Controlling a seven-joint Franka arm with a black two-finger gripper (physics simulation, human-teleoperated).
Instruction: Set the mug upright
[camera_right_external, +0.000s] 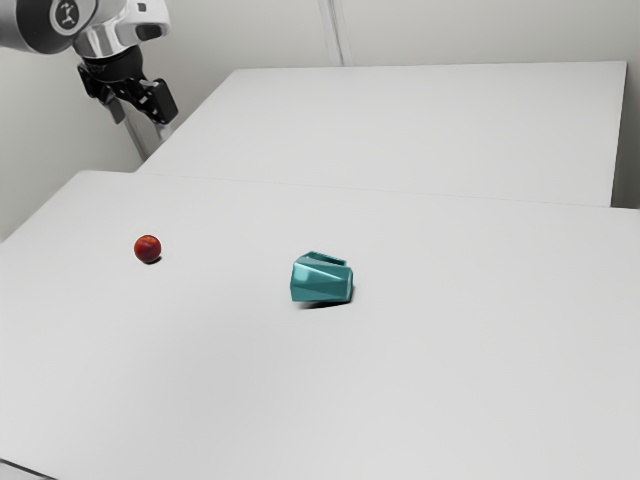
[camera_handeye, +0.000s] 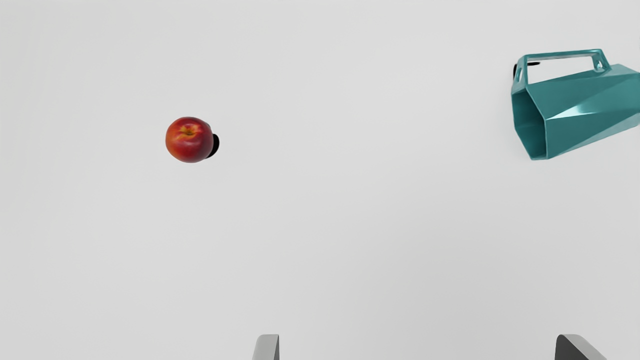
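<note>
The white table (camera_right_external: 210, 380) is bearing everything here, and the arm (camera_right_external: 35, 22) is reaching in from the exterior view's left. Its black gripper (camera_right_external: 141, 121) is hanging above the tabletop, well apart from the mug, its fingers standing wide apart and holding nothing. The teal mug (camera_handeye: 582, 102) is lying on its side, to the exterior view's right of the fruit, its mouth facing roughly the fruit's side; the task is still asking for it to be stood up. Its faceted wall is looking hard, stiff and fairly light, though the gloss is hinting at a slippery skin, and pads closing across a slanting facet could be sliding off. Its base is running past the wrist view's edge, so I am perhaps misjudging its full length. The angular handle (camera_handeye: 565, 54) is jutting from the far side and offering a slim hold, but gripping the body squarely across opposite facets is seeming steadier for tipping it up. The small red fruit (camera_handeye: 189, 140) is resting well apart.
</note>
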